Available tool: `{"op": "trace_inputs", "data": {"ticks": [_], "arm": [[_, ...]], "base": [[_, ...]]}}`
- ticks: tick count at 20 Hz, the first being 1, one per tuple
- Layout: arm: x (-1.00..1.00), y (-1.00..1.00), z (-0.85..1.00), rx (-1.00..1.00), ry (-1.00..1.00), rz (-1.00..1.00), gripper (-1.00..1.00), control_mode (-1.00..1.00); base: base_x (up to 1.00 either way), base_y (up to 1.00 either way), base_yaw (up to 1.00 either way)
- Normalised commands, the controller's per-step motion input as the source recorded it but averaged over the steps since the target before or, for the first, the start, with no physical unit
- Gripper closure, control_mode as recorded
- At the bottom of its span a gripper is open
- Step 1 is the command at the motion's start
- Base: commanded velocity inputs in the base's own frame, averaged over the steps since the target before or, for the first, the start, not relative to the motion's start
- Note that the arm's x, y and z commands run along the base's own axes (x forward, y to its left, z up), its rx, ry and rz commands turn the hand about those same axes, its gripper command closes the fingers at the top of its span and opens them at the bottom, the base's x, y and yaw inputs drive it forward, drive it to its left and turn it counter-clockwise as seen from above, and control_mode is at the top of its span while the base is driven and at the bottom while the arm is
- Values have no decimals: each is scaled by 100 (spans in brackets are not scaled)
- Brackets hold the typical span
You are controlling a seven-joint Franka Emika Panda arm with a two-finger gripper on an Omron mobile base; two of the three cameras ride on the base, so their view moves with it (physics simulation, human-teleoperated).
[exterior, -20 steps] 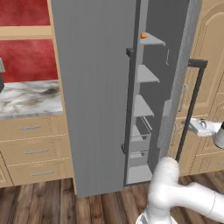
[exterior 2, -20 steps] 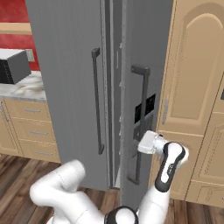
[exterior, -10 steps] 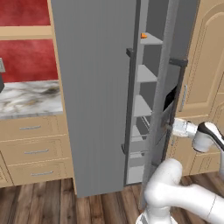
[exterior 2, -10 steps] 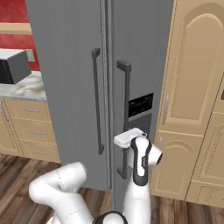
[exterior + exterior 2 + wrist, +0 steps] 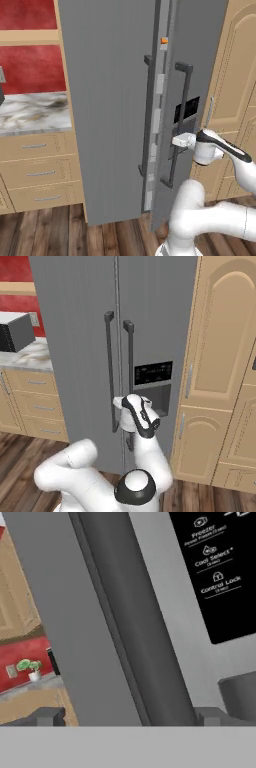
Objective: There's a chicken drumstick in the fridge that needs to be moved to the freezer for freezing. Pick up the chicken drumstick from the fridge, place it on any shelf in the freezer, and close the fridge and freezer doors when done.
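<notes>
The freezer door [image 5: 200, 75], with its black dispenser panel [image 5: 153, 372], stands almost shut against the fridge door [image 5: 105, 100]. Through the narrow gap between them I see pale shelf edges and an orange bit of the chicken drumstick [image 5: 163, 40] on the top freezer shelf. My gripper [image 5: 176, 141] presses at the freezer door's long handle [image 5: 181, 120], about waist height. In the hand view my gripper [image 5: 129, 714] is open, and its fingertips [image 5: 49, 716] stand on either side of that handle [image 5: 135, 627]. From the right, my gripper [image 5: 118, 402] sits between the two handles.
Tan tall cabinets [image 5: 220, 356] stand right of the unit. A marble counter [image 5: 30, 112] with drawers [image 5: 37, 170] lies to its left, and a grey appliance [image 5: 15, 331] sits on it. The floor is wood [image 5: 60, 235].
The freezer door has swung from well open to almost shut, and my gripper has moved leftward with it along the handle. The fridge door has stayed put.
</notes>
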Motion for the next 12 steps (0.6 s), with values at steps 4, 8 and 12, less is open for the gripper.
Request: {"op": "trace_inputs", "data": {"ticks": [4,8,12], "arm": [[81,50,0,6,12,-1,-100,-100],[75,21,0,11,1,1,-100,-100],[79,1,0,13,0,6,-100,-100]], "base": [[0,0,0],[0,0,0],[0,0,0]]}}
